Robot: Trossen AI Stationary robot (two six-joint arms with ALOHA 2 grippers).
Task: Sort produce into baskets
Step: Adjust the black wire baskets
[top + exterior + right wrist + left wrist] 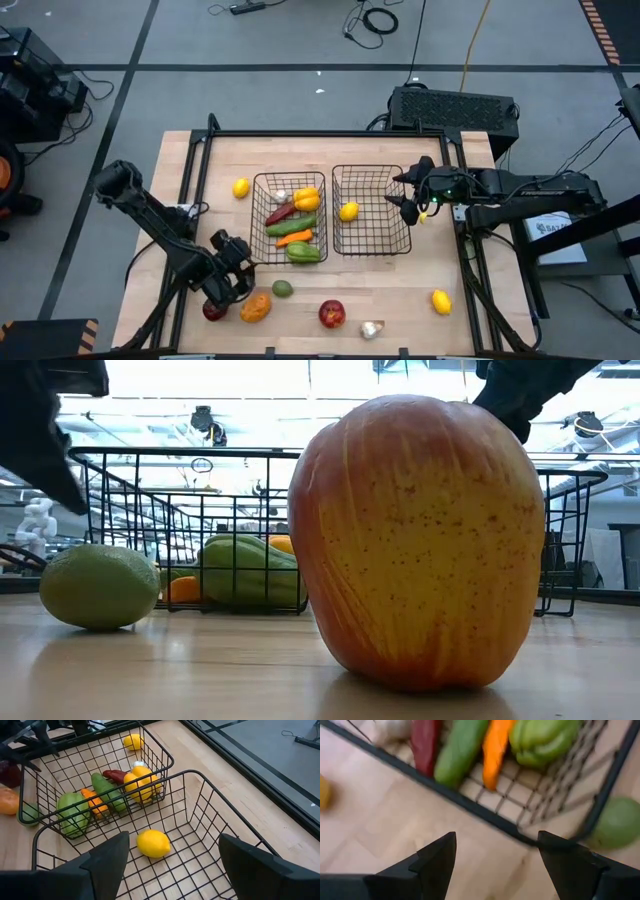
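Sorting judged roughly half done. Left basket [257, 215] held the vegetables: garlic bulb [280, 197], yellow pepper [306, 198], red pepper [279, 214], cucumber [291, 227], carrot [294, 238] and green pepper [303, 253]. Right basket [372, 240] held a single lemon [348, 211].

Still loose on the table [400, 290]: a lemon beside the left basket's far corner [241, 187], a green lime-like fruit [283, 289] just off its near edge, an orange-yellow fruit [256, 307], a dark red apple [213, 311], a red apple [332, 314], a second garlic bulb [371, 328] and a lemon near the right front [441, 301].

Left gripper [232, 272] hovered low at the near-left corner of the left basket, fingers spread, nothing between them; wrist view confirmed bare tabletop in the gap. Right gripper [408, 195] sat above the right basket's outer edge, fingers likewise apart and empty, the lemon lying on the mesh below.

Remaining: seven loose pieces, mostly fruit, presumably for the right basket.
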